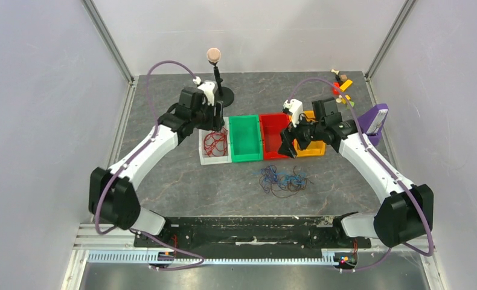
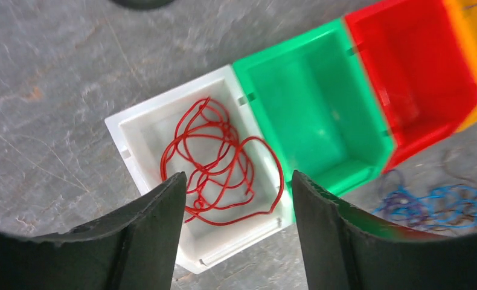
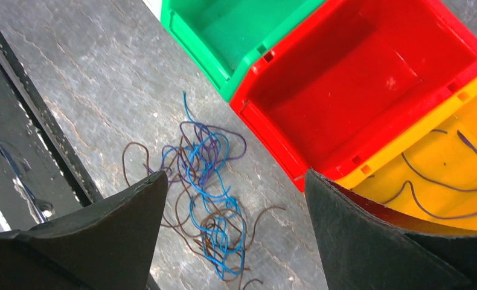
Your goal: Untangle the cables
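A loose tangle of blue, purple and dark brown cables (image 1: 281,180) lies on the table in front of the bins; it also shows in the right wrist view (image 3: 215,187). Red cables (image 2: 221,163) lie in the white bin (image 1: 204,158), seen from above too (image 1: 215,142). A few purple cables (image 3: 441,181) lie in the yellow bin (image 1: 316,149). My left gripper (image 2: 235,181) is open and empty above the white bin. My right gripper (image 3: 236,181) is open and empty, above the table near the red bin's front corner.
Four bins stand in a row: white, green (image 1: 245,138), red (image 1: 275,134), yellow. A black stand with a pink ball (image 1: 214,55) is behind the left arm. Small coloured objects (image 1: 343,84) and a purple box (image 1: 376,119) sit at the back right.
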You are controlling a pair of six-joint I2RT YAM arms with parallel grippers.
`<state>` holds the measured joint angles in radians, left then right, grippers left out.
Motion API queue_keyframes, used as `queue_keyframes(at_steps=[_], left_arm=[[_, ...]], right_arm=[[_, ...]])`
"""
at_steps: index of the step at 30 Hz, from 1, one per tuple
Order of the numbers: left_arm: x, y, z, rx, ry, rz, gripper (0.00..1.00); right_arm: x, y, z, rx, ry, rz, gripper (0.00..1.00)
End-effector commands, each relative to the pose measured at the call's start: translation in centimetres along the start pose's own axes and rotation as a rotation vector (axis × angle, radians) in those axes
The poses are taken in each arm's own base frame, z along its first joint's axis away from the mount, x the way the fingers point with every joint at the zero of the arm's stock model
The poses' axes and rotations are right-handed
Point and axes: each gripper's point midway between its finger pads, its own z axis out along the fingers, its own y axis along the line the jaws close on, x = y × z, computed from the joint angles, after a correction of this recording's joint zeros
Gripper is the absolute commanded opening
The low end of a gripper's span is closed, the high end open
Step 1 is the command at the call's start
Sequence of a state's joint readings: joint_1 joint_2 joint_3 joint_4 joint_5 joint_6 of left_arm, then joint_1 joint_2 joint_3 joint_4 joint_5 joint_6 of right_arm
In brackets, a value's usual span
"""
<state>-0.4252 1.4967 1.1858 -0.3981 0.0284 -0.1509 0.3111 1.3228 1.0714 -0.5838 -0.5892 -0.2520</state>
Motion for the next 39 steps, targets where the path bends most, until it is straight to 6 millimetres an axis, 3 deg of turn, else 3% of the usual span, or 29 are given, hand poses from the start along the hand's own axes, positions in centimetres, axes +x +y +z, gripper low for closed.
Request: queue_keyframes(at_steps=[1,3,6,9,11,17,21,28,32,34,37,39], left_arm=[[-3.6,-1.9,-4.2,0.100,-0.122,0.050,0.74],[-3.8,-2.0,-5.0,0.107,-0.149,0.055,0.76],[-3.2,-4.0,-6.0,0.229,-0.152,0.087,0.77],[-1.9,-5.7,-6.4,0.320,-0.150,0.108,0.50],[-0.8,-5.7,-5.5,0.312,-0.119,0.108,0.37],[2.3,-6.3,-2.5,0.352,0.016,0.034,0.39],[2.5,-6.4,-0.7,0.353,0.026,-0.012,0.35],[3.2,-6.7,1.9,0.351,0.067,-0.053,0.41],[3.5,-6.6,3.1,0.341,0.080,-0.064,0.37],[3.3,-6.6,3.2,0.343,0.078,-0.070,0.28],[3.1,-6.5,2.7,0.337,0.064,-0.078,0.02],[2.9,-6.0,2.0,0.309,0.040,-0.082,0.02]], right_arm=[[0.5,-0.2,-1.8,0.024,0.052,-0.084,0.87],[1.2,-0.1,-2.0,0.020,0.072,-0.091,0.87],[1.8,0.4,-2.0,0.001,0.083,-0.088,0.85],[2.7,0.7,-1.9,-0.008,0.095,-0.077,0.81],[2.9,0.8,-1.8,-0.014,0.094,-0.070,0.81],[2.8,0.8,-1.7,-0.016,0.090,-0.064,0.80],[2.9,0.9,-1.5,-0.023,0.093,-0.055,0.80],[2.8,0.7,-1.2,-0.026,0.092,-0.044,0.80],[2.8,0.7,-1.1,-0.027,0.095,-0.039,0.80],[3.0,0.6,-1.1,-0.024,0.099,-0.041,0.80],[3.0,0.5,-1.1,-0.018,0.100,-0.047,0.80],[3.2,0.5,-1.2,-0.015,0.104,-0.048,0.80]])
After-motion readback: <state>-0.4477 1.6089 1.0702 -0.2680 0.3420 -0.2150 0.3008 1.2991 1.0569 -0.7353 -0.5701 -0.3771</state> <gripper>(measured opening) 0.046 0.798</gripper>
